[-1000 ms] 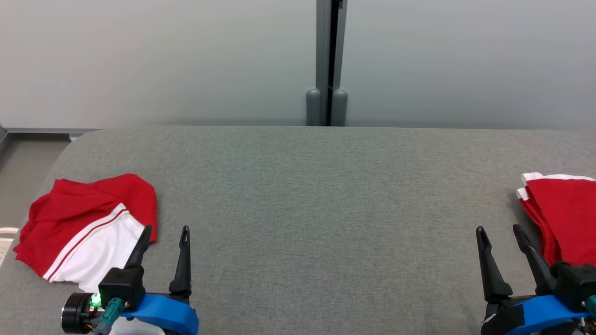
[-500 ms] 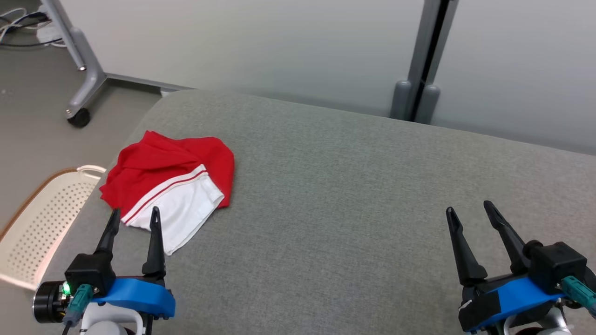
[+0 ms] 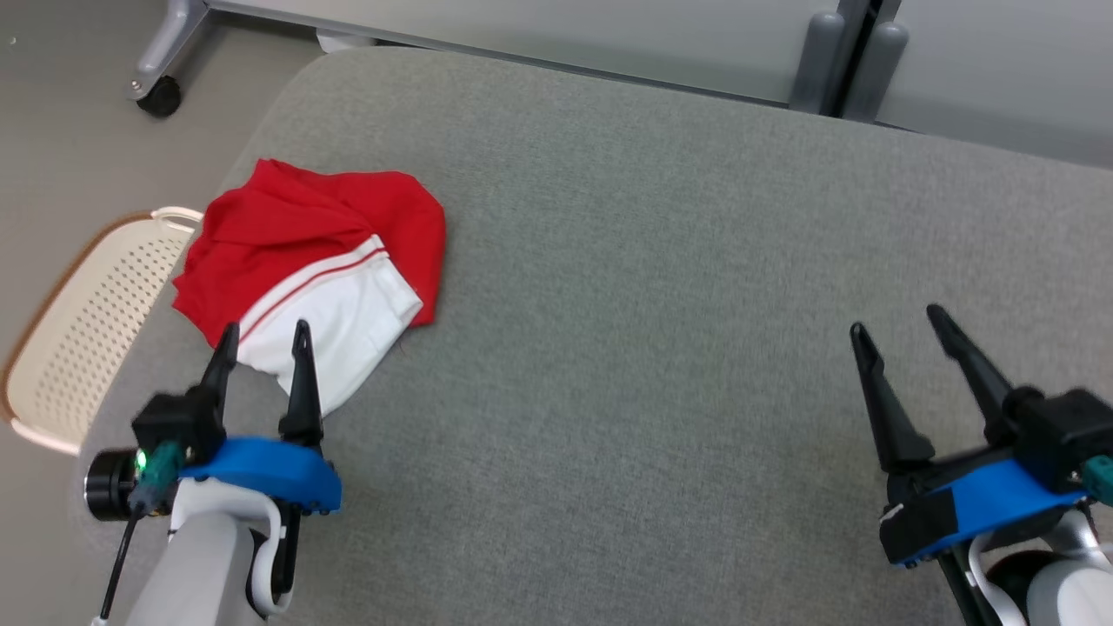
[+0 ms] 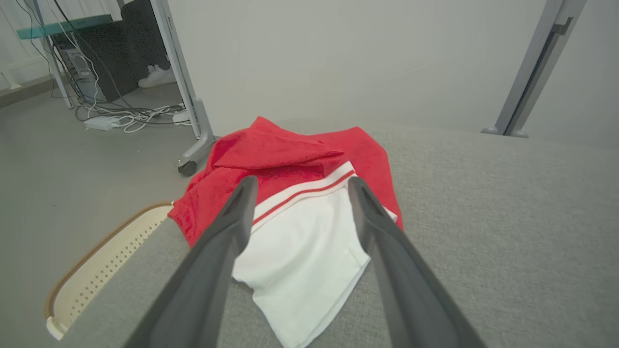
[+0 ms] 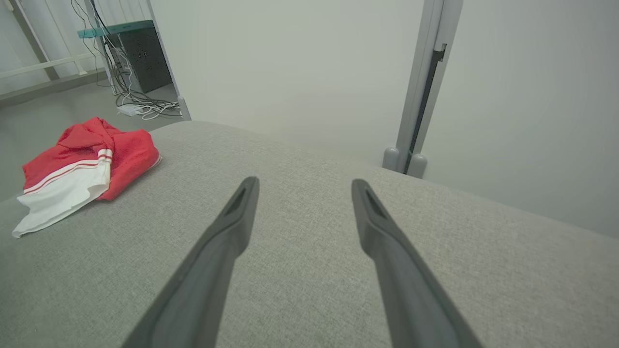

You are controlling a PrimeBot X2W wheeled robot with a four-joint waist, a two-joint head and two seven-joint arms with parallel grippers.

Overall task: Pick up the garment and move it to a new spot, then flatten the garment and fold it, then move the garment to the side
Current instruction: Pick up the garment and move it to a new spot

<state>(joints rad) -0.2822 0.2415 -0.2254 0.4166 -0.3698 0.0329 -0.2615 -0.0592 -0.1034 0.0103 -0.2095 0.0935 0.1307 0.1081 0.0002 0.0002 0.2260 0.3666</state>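
While your left gripper sits at the lower left of the head view with its two dark fingers spread apart and holding nothing, its tips overlap the near white edge of the garment. You cannot tell from the pictures whether they touch the cloth. In the left wrist view the fingers frame the white panel and its red stripe, with the red part bunched up beyond them. Your right gripper is at the lower right, jaws likewise wide and empty, over bare grey fabric and well apart from the garment. The garment lies crumpled at the upper left of the grey padded surface, near its rounded corner. Just past that edge, at the left of the frame, you see a cream perforated basket, and a dark caster at the top left.
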